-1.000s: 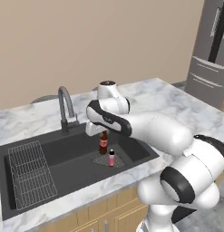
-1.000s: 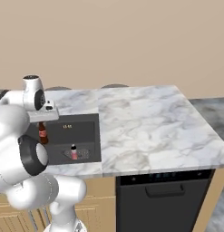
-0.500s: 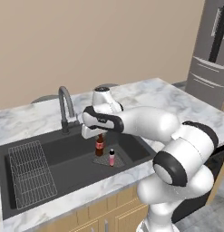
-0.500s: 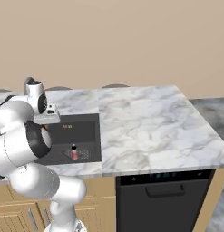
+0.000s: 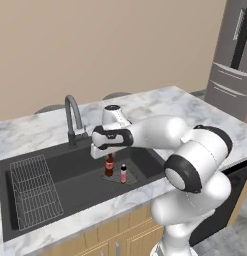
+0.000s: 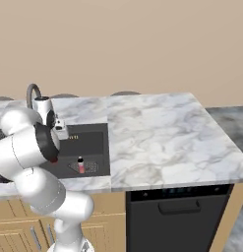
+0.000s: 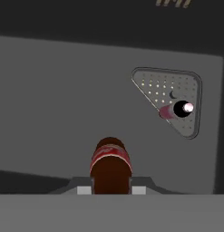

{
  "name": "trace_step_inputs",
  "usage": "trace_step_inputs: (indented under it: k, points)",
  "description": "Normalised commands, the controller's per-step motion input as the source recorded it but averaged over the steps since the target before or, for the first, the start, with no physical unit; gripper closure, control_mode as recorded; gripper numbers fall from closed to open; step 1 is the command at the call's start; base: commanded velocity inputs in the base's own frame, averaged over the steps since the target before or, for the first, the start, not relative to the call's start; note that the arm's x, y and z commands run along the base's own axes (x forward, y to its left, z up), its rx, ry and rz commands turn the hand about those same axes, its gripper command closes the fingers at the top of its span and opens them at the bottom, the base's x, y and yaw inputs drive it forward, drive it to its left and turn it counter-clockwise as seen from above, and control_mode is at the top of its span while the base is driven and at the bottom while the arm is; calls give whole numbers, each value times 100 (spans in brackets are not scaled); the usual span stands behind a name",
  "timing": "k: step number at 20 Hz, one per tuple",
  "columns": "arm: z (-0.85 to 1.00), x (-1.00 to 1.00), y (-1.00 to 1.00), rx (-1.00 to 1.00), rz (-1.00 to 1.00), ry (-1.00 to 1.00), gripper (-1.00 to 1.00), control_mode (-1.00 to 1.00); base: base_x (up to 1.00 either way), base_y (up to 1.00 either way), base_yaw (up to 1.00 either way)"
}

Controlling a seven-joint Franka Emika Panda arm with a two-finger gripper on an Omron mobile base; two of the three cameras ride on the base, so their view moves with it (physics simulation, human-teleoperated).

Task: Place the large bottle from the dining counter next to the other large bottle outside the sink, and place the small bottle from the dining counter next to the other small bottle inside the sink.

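Gripper [image 7: 111, 189] pinching small bottle [image 7: 110, 166] at neck, over sink [image 5: 70, 192] floor just left of pink bottle [image 5: 123, 173]. Judged light, rigid, top-heavy; neck hold suits.

The small brown bottle [image 5: 109, 165] (red label) hangs upright from the gripper over the dark sink [image 5: 30, 159], just beside the upright pink bottle [image 5: 123, 173].
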Motion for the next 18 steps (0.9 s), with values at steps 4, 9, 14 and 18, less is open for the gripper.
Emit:
trace_step_inputs:
  k: [4,9,14,18]
  points:
    - [-23,25,21,0,-3,0,100,-100,0,0,0]
    - [-34,31,35,0,-5,0,100,-100,0,0,0]
    - [-36,26,9,0,-5,0,100,-100,0,0,0]
    - [-29,27,0,0,-5,0,100,-100,0,0,0]
